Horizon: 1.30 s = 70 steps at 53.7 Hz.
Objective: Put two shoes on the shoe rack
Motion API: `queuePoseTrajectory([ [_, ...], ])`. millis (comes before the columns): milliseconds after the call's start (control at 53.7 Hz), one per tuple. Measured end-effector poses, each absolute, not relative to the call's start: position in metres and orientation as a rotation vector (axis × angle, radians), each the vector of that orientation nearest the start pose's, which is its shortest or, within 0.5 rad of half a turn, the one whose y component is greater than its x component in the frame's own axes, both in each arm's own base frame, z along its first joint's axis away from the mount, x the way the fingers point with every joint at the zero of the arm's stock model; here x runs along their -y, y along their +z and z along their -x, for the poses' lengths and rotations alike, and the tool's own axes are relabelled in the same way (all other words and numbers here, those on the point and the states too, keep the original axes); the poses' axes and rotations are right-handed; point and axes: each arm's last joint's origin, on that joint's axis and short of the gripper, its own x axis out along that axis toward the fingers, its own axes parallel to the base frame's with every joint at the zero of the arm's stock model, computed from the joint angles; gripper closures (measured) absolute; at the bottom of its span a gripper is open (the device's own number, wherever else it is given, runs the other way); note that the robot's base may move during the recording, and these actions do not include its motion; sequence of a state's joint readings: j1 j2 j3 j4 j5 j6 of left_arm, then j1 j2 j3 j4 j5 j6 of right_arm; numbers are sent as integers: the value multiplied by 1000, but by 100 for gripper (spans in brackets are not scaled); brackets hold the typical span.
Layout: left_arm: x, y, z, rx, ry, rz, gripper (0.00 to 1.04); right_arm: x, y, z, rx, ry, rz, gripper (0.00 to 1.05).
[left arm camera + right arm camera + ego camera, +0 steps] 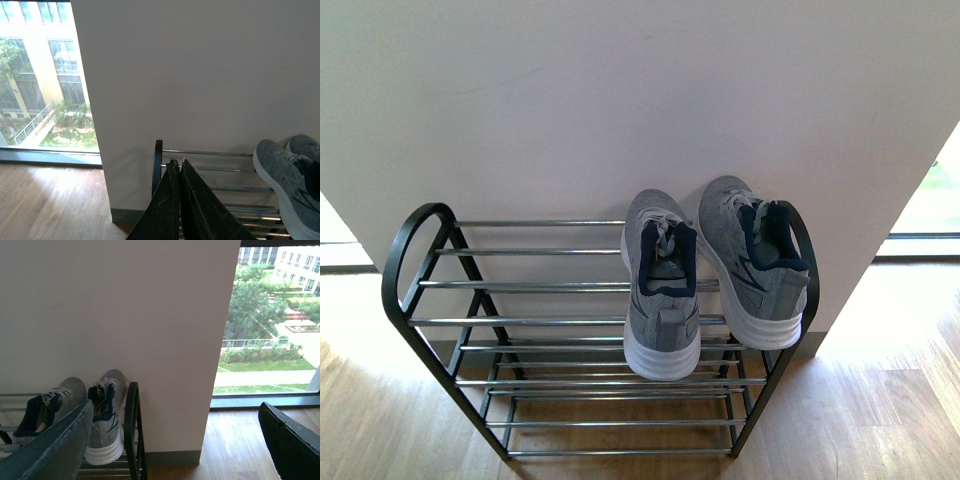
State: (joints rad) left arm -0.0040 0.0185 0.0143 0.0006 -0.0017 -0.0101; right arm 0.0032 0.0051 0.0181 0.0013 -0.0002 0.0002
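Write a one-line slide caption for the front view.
Both grey sneakers rest side by side on the top tier of the black shoe rack, toes toward the wall.

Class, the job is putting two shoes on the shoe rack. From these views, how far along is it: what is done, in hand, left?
Done: the left-hand shoe and right-hand shoe sit side by side on the top tier of the shoe rack, toes toward the wall. In hand: nothing; the left gripper is shut and empty, the right gripper open and empty. Left: apparently nothing.
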Motion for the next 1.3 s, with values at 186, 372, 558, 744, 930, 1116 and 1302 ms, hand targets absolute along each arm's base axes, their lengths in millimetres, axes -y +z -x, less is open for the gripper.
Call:
queuePoseTrajectory([
  [186, 0, 167, -98, -2, -2, 10, 104, 0, 169, -97, 15, 3, 0, 9],
  [372, 0, 167, -98, -2, -2, 10, 68, 0, 169, -97, 15, 3, 0, 9],
  [558, 0, 167, -98, -2, -2, 10, 28, 0, 169, -97, 15, 4, 0, 9],
  [744, 0, 167, -98, -2, -3, 8, 10, 0, 169, -97, 15, 2, 0, 9],
  [930, 0, 167, -98, -2, -3, 7, 9, 0, 169, -97, 14, 2, 0, 9],
  [1116, 0, 167, -98, -2, -3, 7, 9, 0, 169, -97, 13, 1, 0, 9],
  [1302, 0, 167, -98, -2, -4, 7, 9, 0, 169, -97, 13, 0, 0, 9],
])
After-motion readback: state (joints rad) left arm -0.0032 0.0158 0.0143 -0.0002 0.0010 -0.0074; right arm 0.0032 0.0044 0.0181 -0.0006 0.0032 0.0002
